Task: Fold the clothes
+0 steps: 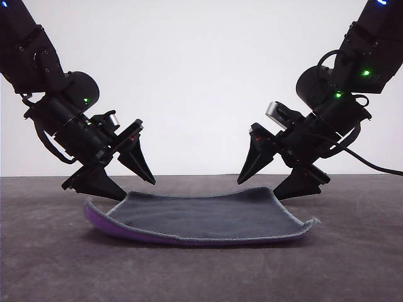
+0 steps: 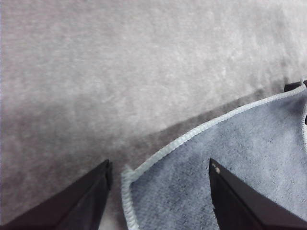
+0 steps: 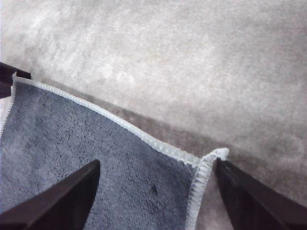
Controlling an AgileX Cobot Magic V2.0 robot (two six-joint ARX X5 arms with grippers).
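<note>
You see a grey desk carrying one cloth, dark grey face up, purple showing beneath its curled near edge.

I see the cloth flat on the table, centred between the arms. Left gripper straddles its far left corner, right gripper its far right corner.

A flat grey desk with a soft, felt-like surface stretches back to a plain white wall.
</note>
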